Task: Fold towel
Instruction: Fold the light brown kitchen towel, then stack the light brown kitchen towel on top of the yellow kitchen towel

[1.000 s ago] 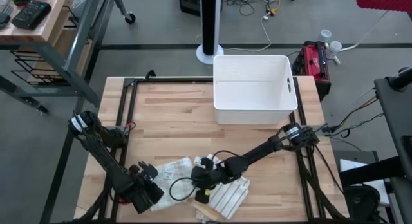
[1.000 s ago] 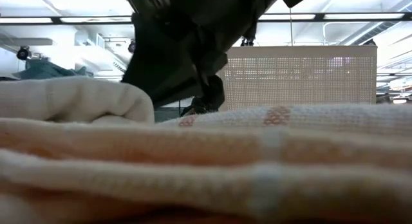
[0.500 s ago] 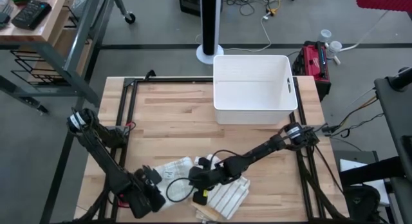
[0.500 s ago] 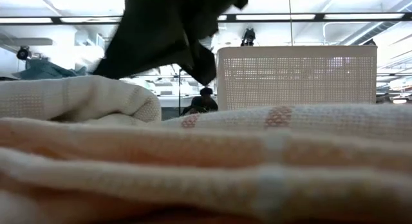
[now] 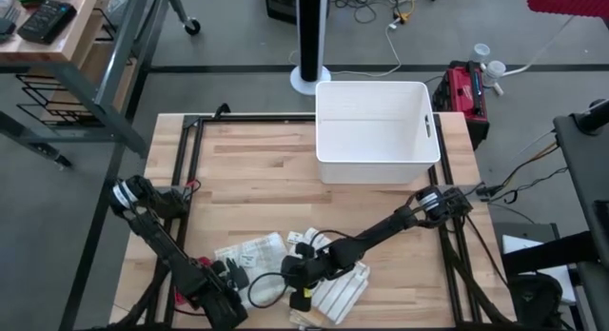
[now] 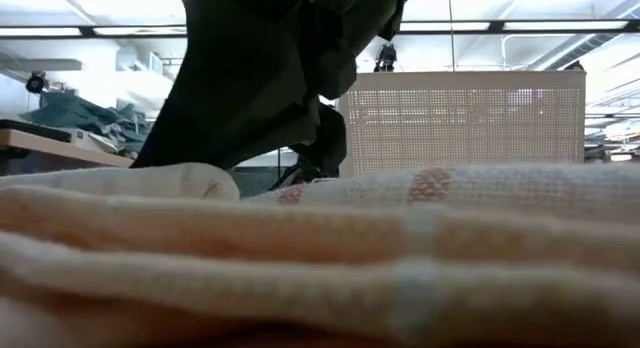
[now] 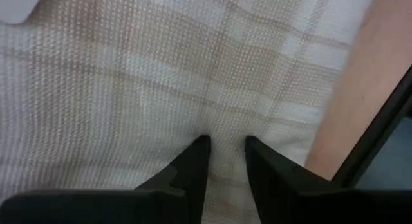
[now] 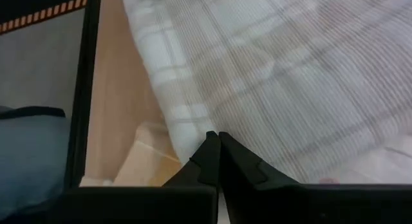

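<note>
The towel, white with beige checks, lies rumpled on the wooden table near its front edge; in the low view the towel fills the foreground in stacked folds. My left gripper points steeply down onto the towel's left part, its fingers a narrow gap apart with cloth between them. My right gripper reaches in from the right, slanting down, shut, over the towel's middle. My left gripper comes from above, and its two fingertips dig into the towel's top, with the cloth between them not yet pinched. The towel lies flat on the table around the fingertips. My right gripper's shut fingertips rest on the towel beside an edge, slanting down from the table's right. Whether any cloth is caught between them cannot be told.
A white bin stands at the table's far right, seen as a perforated wall in the low view. Black frame rails run along the table's left and right edges. Bare wood lies between the towel and the bin.
My left gripper has moved toward the table's near edge and right, down onto the towel's left part, rolling its wrist. The raised hump of cloth at the towel's left has sunk lower. My right gripper has stayed on the towel.
</note>
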`<action>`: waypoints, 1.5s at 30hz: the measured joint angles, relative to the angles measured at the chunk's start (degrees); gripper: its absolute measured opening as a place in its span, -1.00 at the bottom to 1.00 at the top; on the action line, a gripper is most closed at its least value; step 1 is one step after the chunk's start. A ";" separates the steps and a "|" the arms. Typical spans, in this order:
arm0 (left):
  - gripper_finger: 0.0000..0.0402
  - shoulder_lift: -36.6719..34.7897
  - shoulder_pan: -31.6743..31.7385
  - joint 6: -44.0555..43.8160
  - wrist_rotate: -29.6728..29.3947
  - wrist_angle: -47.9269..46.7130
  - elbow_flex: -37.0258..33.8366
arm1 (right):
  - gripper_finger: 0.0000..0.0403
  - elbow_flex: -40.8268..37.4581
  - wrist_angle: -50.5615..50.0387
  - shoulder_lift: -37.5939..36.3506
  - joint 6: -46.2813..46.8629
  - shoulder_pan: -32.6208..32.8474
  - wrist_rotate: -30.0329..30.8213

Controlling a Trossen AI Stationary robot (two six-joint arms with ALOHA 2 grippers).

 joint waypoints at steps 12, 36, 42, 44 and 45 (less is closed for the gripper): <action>-0.62 -5.42 -0.39 0.87 -0.21 -1.69 0.83 | -0.97 -0.02 -2.21 -4.02 0.02 -2.22 2.51; -0.62 -0.81 -0.61 0.94 -8.42 -5.61 -0.93 | 0.24 -0.04 -3.06 0.17 0.07 -15.36 -14.90; -0.62 -0.77 -0.42 0.92 -8.67 -5.95 -0.94 | 0.34 -0.05 2.69 3.46 1.64 -15.37 -22.84; -0.62 -0.76 -0.37 0.93 -8.78 -6.08 -0.96 | 0.35 -0.04 7.79 4.58 3.05 -15.36 -27.39; -0.62 -0.75 -0.32 0.93 -9.02 -6.11 -0.97 | 0.35 -0.07 10.39 5.07 3.61 -15.26 -29.51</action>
